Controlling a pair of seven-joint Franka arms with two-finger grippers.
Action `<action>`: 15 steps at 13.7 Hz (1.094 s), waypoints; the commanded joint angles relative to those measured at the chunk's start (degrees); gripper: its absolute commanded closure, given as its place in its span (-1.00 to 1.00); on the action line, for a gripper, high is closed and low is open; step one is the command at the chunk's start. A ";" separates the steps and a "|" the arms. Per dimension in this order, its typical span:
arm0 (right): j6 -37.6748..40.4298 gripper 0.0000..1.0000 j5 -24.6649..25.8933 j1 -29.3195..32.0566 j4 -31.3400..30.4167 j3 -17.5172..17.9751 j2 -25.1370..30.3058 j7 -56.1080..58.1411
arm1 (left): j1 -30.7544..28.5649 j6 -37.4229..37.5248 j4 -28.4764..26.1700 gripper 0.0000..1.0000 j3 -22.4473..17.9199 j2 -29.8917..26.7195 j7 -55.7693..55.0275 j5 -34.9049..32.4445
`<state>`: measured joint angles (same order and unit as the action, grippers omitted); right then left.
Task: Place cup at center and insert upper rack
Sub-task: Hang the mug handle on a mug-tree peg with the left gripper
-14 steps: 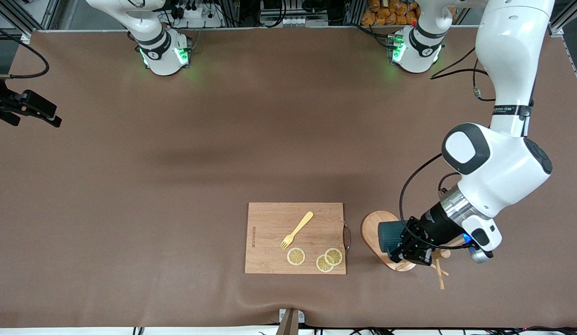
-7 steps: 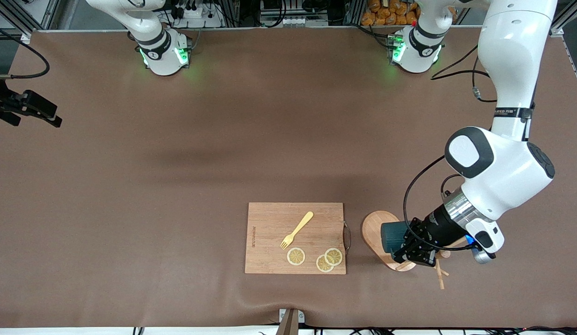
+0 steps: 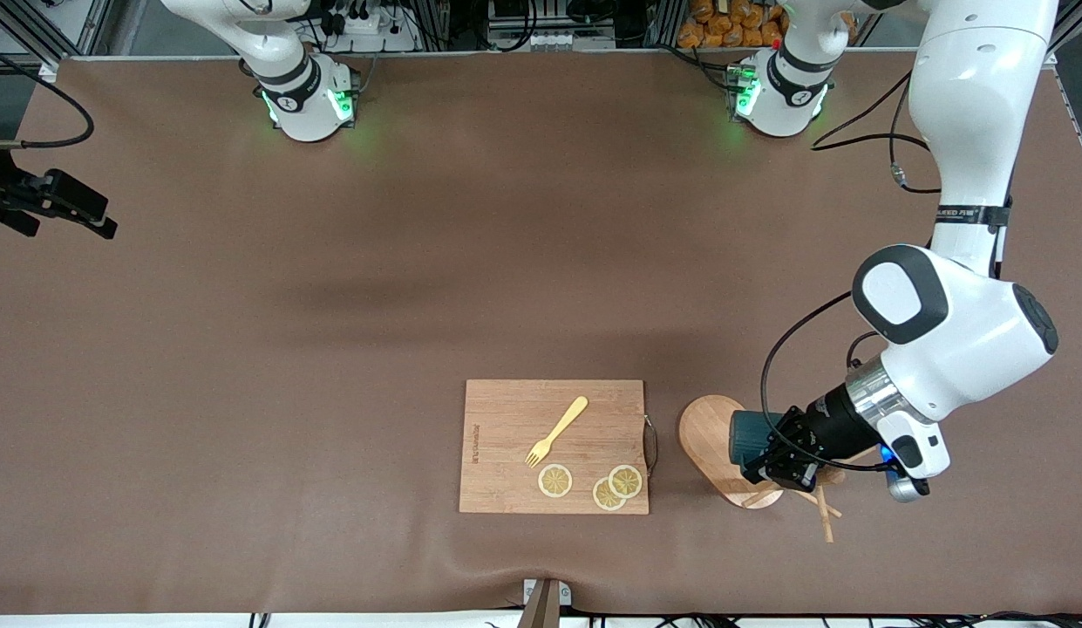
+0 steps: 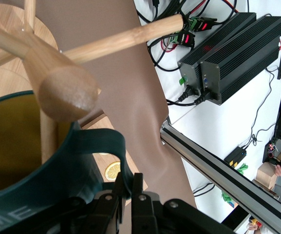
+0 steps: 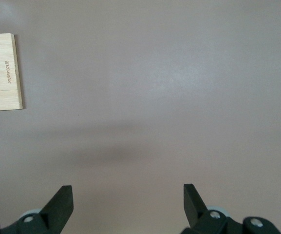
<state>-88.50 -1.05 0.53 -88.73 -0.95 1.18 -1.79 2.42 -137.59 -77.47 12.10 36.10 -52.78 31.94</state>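
Two claws: left claw (image 3: pixel 780 467) clamped on the cup (image 3: pixel 747 436) over the upper rack (image 3: pixel 713 436); right claw (image 5: pixel 128 204) spread apart.

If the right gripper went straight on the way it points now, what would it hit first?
Most likely the bare brown table. The right gripper is open and aimed down at it, with nothing between. The cutting board lies off to one side, out of that line. How far the table is cannot be judged.

Dark teal cup (image 3: pixel 746 439) with yellowish-brown inside lay tipped on its side, pinched at its handle, over the oval base of the light wooden mug tree (image 3: pixel 713 436). Mug tree stood at about 3 o'clock of the cutting board, just beside it; its post and thin pegs poked at the cup's mouth.
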 commanded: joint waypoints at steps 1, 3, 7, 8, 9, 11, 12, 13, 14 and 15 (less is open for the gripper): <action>0.69 -1.00 0.08 -0.35 0.75 -0.10 -0.30 -0.06 | -1.19 0.92 -0.31 1.00 0.64 -0.42 2.33 2.77; 0.69 -1.00 0.08 -0.35 0.75 -0.10 -0.30 -0.06 | -1.28 0.92 -0.31 1.00 0.56 -0.24 2.59 3.04; 0.69 -1.00 0.08 -0.35 0.66 -0.10 -0.30 0.03 | -2.16 1.01 -0.31 1.00 0.64 0.28 5.14 3.13; 0.69 -1.00 0.08 -0.35 0.66 -0.10 -0.30 -0.06 | -2.25 1.79 -0.22 1.00 0.64 0.37 5.75 3.22; 0.69 -1.00 0.08 -0.35 0.66 -0.10 -0.30 0.03 | -2.77 2.32 -0.14 1.00 0.64 0.28 6.63 3.48; 0.69 -1.00 0.08 -0.35 0.75 -0.10 -0.30 -0.06 | -3.22 2.41 -0.13 1.00 0.73 0.28 6.72 5.06; 0.69 -1.00 0.08 -0.35 0.66 -0.10 -0.30 -0.06 | -3.13 2.41 -0.13 1.00 0.65 0.28 6.72 5.15; 0.69 -1.00 0.08 -0.35 0.75 -0.10 -0.30 -0.06 | -3.13 2.41 -0.05 0.56 0.73 0.28 6.64 5.41; 0.69 -1.00 0.08 -0.35 0.66 -0.10 -0.30 0.03 | -3.21 2.41 -0.05 -0.62 0.65 0.28 6.64 6.37; 0.69 -1.00 0.08 -0.35 0.75 -0.10 -0.30 -0.06 | -3.04 2.41 -0.05 -1.00 0.56 0.20 6.55 6.55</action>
<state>-88.47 -1.05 0.52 -88.73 -0.94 1.14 -1.79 -0.13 -135.90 -77.45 12.41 36.27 -47.99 36.76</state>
